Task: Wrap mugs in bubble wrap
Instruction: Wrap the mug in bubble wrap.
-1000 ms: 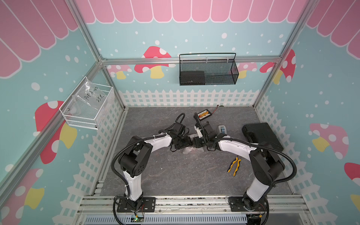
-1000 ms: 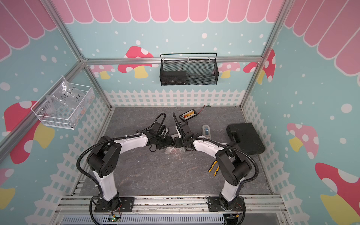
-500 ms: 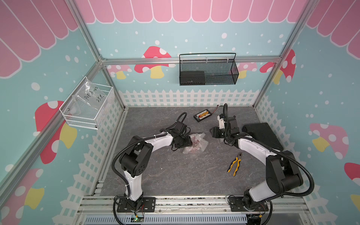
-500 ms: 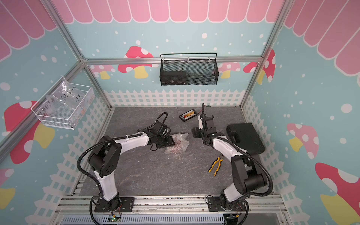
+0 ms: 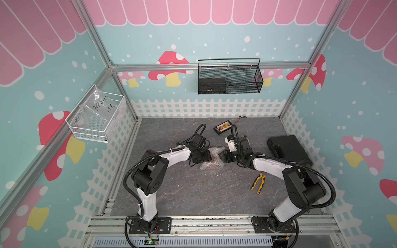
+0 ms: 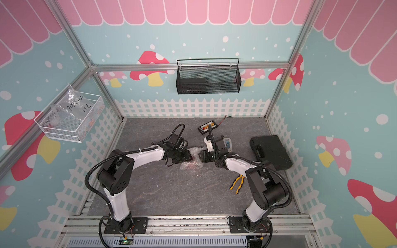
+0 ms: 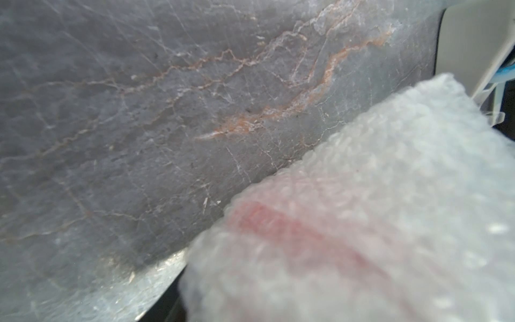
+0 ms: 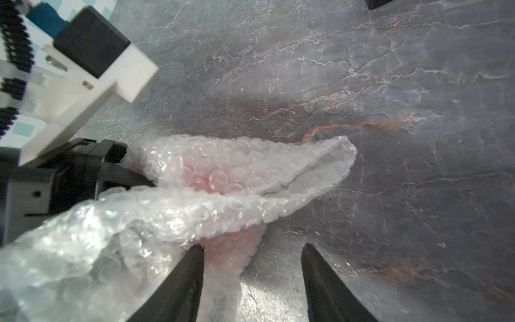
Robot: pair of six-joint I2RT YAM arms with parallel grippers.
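I see the bubble wrap (image 5: 211,160) bunched up mid-bench (image 5: 193,193) between my two arms. The mug (image 8: 211,178) is only a red blur through the folds, so I can't tell its pose. My right claw (image 8: 252,246) stands open with nothing gripped, one finger (image 8: 186,278) touching a loose flap and the other over bare bench. My left claw (image 5: 205,155) is pushed against the opposite side of the bundle, and I can't tell if it's pinching or open.
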